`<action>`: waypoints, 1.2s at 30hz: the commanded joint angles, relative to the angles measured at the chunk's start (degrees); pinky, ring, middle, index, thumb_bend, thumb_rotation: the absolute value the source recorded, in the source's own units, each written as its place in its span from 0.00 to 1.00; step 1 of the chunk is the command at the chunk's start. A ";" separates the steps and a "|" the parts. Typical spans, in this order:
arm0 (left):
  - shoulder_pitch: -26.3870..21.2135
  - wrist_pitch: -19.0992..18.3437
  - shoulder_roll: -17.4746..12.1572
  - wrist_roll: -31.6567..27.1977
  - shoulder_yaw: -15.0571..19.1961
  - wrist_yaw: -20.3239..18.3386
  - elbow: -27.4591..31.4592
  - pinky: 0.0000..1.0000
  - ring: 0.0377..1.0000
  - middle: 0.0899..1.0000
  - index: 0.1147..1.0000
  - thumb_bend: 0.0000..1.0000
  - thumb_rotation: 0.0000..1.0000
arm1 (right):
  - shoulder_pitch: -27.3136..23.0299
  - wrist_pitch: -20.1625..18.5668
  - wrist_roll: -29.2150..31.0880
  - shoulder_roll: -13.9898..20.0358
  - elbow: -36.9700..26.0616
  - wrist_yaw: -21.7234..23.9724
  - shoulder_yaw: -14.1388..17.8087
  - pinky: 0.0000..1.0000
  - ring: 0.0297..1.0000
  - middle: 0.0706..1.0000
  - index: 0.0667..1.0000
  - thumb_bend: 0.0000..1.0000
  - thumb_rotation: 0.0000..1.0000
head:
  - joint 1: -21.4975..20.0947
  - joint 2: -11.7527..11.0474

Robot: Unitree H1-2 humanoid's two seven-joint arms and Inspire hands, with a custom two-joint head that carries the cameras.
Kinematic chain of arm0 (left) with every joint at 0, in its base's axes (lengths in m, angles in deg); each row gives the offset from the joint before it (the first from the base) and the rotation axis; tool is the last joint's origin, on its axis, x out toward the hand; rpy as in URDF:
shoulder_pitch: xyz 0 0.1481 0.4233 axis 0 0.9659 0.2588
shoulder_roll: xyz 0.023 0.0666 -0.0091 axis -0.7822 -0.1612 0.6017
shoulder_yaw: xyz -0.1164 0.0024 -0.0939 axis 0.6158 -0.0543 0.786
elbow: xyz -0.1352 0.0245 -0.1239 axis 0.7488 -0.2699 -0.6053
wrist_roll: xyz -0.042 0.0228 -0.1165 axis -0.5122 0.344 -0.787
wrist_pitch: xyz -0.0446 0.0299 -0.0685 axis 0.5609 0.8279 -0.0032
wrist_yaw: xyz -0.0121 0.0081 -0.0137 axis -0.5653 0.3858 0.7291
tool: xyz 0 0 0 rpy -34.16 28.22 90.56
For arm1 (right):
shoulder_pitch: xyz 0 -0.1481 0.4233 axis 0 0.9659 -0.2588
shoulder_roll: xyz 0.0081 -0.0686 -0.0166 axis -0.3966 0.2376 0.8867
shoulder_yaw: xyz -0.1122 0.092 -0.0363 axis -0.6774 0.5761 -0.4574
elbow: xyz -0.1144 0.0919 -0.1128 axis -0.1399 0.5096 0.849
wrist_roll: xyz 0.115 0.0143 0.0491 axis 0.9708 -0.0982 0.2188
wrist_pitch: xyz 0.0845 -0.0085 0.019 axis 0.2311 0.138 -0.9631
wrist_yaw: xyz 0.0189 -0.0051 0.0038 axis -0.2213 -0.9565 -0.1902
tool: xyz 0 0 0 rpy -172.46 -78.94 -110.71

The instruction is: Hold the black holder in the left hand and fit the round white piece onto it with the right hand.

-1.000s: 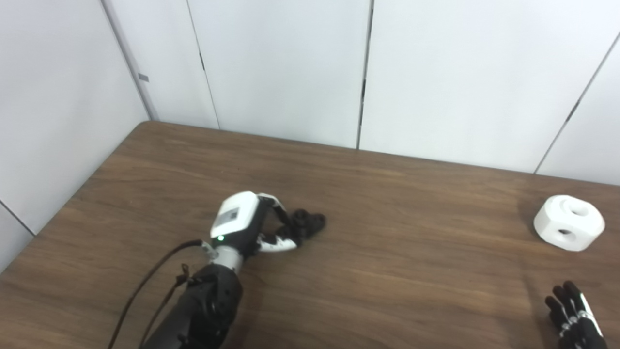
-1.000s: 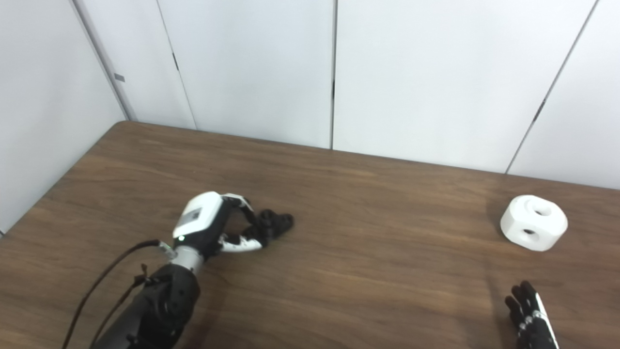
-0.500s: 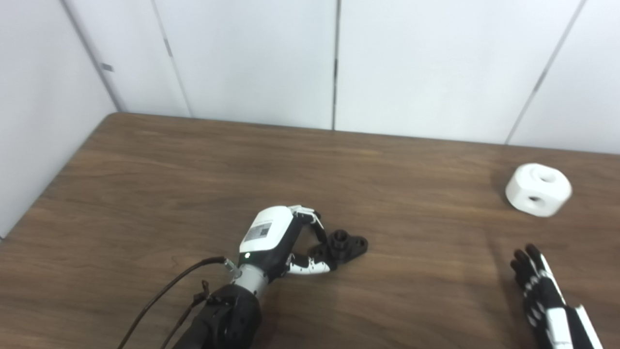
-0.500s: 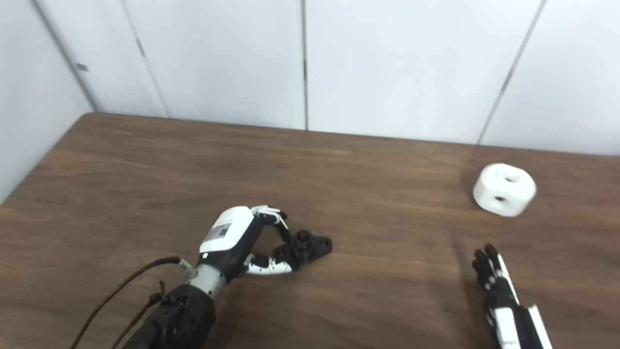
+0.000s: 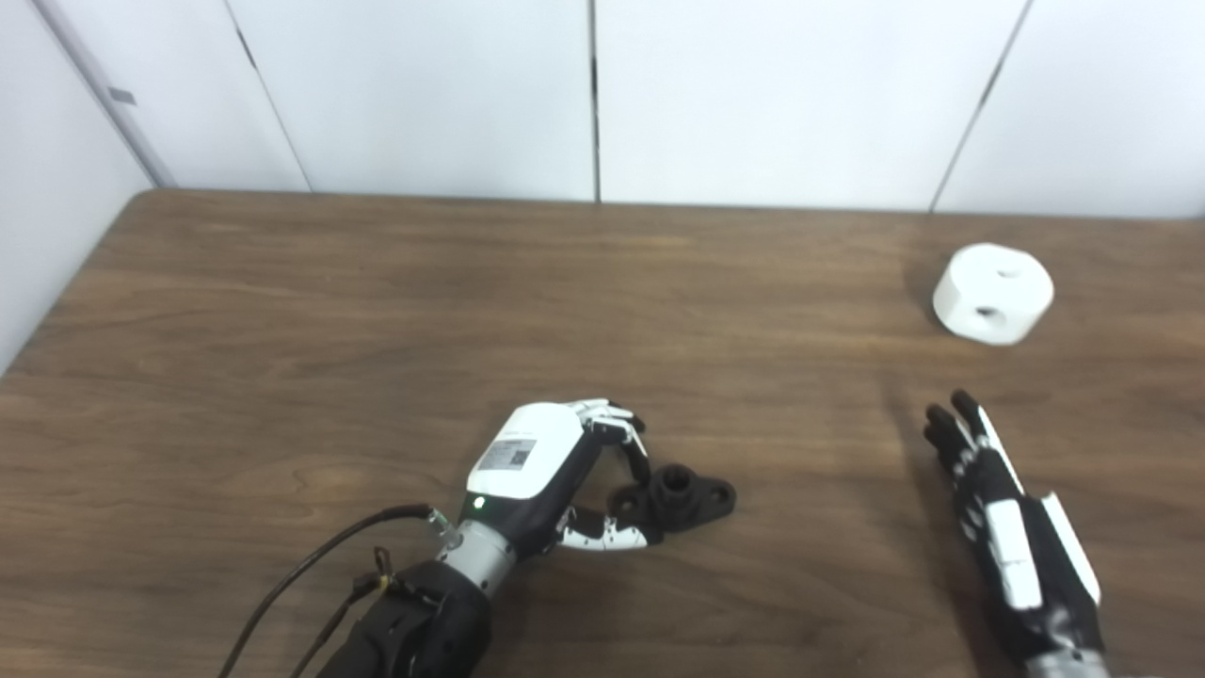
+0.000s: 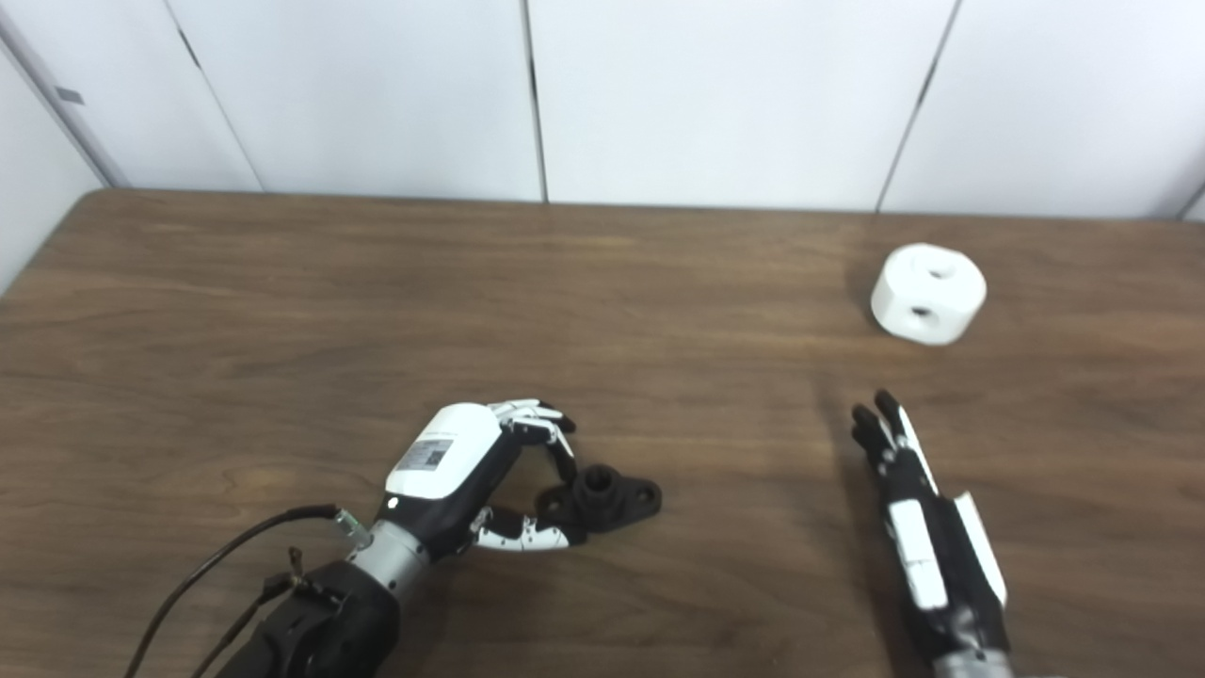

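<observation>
1. Dark brown wood-grain table [image 5: 282, 311] fills the lower part of both head views; plain white wall panels [image 5: 424, 94] stand behind its far edge.
2. Left hand [image 5: 555, 466], white-backed with black-and-white fingers, lies low over the table near the front, a little left of centre. Its arm comes in from the bottom edge, with a black cable [image 5: 311, 584] looping beside the wrist.
3. Small black plastic holder [image 5: 682, 494], a flat flanged base with a short round collar standing up at its middle, sits on the table just right of the left hand.
4. Left fingers curl over and the thumb reaches in from below; together they pinch the near-left end of the holder. The holder's right lobe sticks out free. It looks to rest on the table, though I cannot tell for certain.
5. Round white plastic piece [image 5: 993, 293], a chunky puck with one hole on top and another in its side, sits on the table at far right, well apart from both hands.
6. Right hand [image 6: 908, 490], black with white panels, is at the front right, fingers extended and held close together, pointing away towards the white piece. It holds nothing.
</observation>
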 commanded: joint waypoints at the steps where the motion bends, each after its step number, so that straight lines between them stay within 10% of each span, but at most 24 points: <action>1: 1.88 0.47 -1.54 -1.03 -1.08 -4.75 -0.39 0.86 0.85 0.76 0.42 0.52 0.05 | -0.66 -0.16 -0.47 -0.22 -2.49 -0.12 -0.48 1.00 0.95 0.95 1.00 0.60 1.00 | -0.38 0.37; 18: 2.31 6.06 -5.11 -3.53 0.44 -9.93 0.12 0.86 0.86 0.76 0.42 0.52 0.04 | -1.21 -1.42 -1.97 -0.92 -3.52 -0.75 -1.12 1.00 0.93 0.94 1.00 0.59 1.00 | -2.01 1.61; 36: 3.34 5.38 -5.19 -1.56 2.30 -11.38 0.47 0.86 0.86 0.78 0.42 0.52 0.05 | -6.57 -15.59 -0.28 2.75 -13.81 -0.80 3.89 1.00 0.97 0.94 0.99 0.52 0.90 | -4.32 0.10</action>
